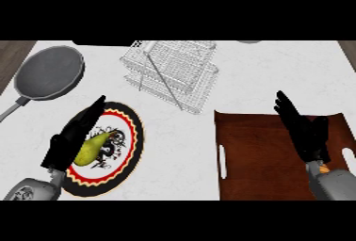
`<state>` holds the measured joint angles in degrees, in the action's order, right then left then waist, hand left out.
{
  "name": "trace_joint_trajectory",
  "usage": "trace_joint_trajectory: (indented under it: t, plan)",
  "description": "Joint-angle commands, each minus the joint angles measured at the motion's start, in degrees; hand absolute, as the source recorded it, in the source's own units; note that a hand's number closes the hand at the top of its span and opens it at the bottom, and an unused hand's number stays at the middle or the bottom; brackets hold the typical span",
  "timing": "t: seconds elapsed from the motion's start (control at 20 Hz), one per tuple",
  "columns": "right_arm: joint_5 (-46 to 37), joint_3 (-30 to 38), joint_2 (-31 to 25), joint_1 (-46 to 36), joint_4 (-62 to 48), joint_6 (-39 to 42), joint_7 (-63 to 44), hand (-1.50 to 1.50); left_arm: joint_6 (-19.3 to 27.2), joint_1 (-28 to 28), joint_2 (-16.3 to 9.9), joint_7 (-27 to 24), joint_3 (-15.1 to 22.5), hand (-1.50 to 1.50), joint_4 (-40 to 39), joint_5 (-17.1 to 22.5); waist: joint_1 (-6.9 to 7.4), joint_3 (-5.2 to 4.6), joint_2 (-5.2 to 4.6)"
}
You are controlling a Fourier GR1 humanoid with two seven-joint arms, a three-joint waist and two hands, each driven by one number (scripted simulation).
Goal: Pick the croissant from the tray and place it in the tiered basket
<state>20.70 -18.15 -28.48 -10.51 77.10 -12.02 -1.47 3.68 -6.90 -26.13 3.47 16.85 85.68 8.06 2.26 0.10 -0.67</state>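
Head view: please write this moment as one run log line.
right hand: open over tray | croissant: mostly hidden beneath it | left hand: open over plate | basket: holds nothing visible

Two grey, rounded forearms end in black hands. The left hand [69, 139] is matte black with long slim fingers; its forearm shows a round ringed detail. The right hand [303, 129] is black too, with an orange bit of the croissant showing from beneath the wrist.
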Motion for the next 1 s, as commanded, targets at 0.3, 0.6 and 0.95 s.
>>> trace_joint_trajectory:
  t: [0.3,0.6,0.95]
  plan:
    - [-14.01,4.29,-4.48,-0.06,-2.81,-17.87,-1.51,-1.50,0.16,0.97,7.99,-5.21,-2.16,0.00,-2.02,4.16,-2.17,-0.61,0.66]
    - [-6.62,8.44,10.50,3.57,5.73,-18.46,11.94,-1.50,-0.81,-1.92,11.31,-7.80,-3.61,0.00,-8.19,3.36,-2.78,-0.12,0.71]
    - [-18.76,4.37,-12.88,9.45,21.69,-17.28,-10.27,-1.50,-0.52,-0.41,11.69,-9.47,-4.20,0.00,-9.04,3.48,-4.47,-0.57,1.31]
